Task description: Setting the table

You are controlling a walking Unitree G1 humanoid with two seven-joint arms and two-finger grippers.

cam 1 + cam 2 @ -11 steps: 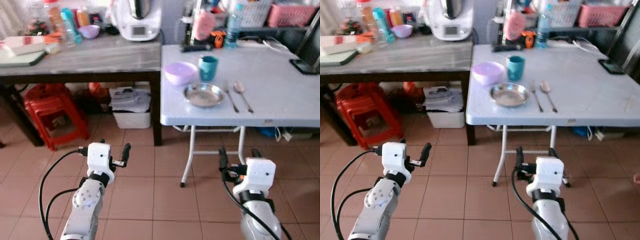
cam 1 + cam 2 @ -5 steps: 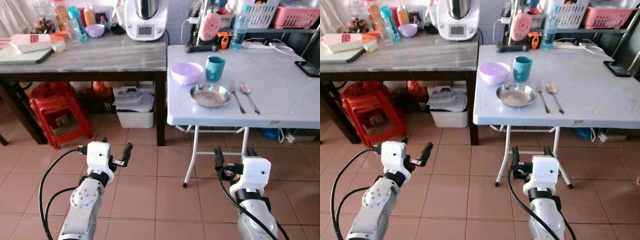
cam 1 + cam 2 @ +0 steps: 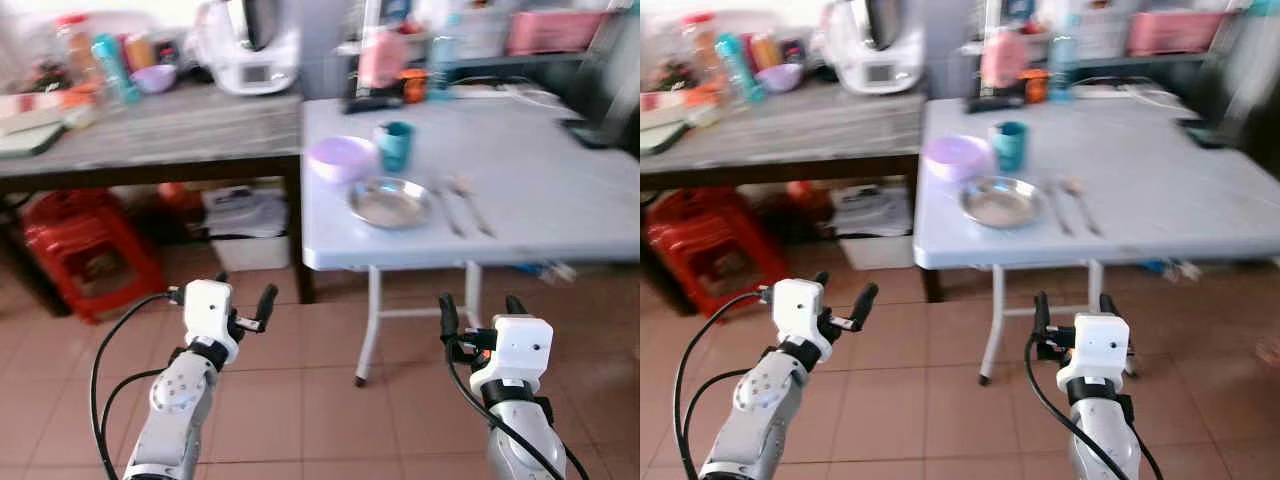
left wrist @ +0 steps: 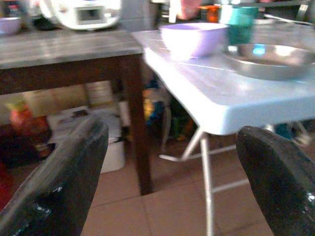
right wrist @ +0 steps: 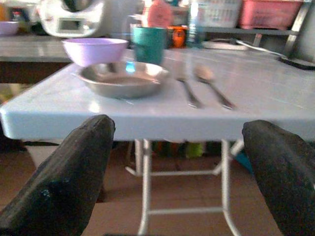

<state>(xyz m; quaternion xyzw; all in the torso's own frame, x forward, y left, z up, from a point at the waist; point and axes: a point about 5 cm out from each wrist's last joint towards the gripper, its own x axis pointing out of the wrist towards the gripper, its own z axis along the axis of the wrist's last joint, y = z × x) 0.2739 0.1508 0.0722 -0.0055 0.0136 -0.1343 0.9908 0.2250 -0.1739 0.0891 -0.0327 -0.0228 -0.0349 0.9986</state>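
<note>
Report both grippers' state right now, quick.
Left gripper: open, holding nothing, over the floor short of the white table.
Right gripper: open, holding nothing, also short of the table.

We see a reddish tile floor (image 3: 300,400) w/ a white folding table (image 3: 540,190) butted against a grey-topped dark-legged bench (image 3: 150,130), red plastic stools (image 3: 85,250) and a white bin (image 3: 245,240) under it, shelves w/ baskets behind, all blurred.
</note>
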